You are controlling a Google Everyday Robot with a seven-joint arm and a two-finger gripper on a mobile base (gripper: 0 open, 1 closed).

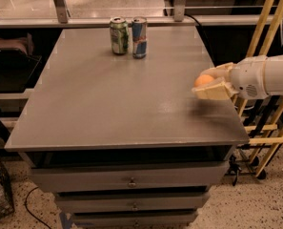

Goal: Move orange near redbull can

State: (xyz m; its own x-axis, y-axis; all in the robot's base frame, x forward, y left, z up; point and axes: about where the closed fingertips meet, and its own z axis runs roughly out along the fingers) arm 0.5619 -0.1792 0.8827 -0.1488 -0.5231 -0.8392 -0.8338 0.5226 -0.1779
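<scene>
Nearest you, the drawer cabinet (131, 180) carries the grey tabletop (107, 99), and its front half holds nothing that belongs to the task. Look to the tabletop's 3 o'clock edge: there the end effector (209, 83) reaches in from the right, its two pale fingers closed partway around the orange (204, 80), one finger above the fruit and one below, so it has the orange in its grip. The fruit appears to be off the surface rather than resting on it, with a soft shadow on the tabletop beneath the fingers. Far across at 12 o'clock, close to the back edge, stands the redbull can (139, 37), upright, with a green-and-white can (118, 35) just beside it at its 9 o'clock; the two look to be touching or nearly so. Judge the progress this way: the pick is done, but the orange is well apart from the redbull can, so the carry toward 11 o'clock from where it hangs, and the set-down, are both left. You have open tabletop at the can's 3 o'clock and 6 o'clock sides for the placement; the 9 o'clock side is taken by the other can.
</scene>
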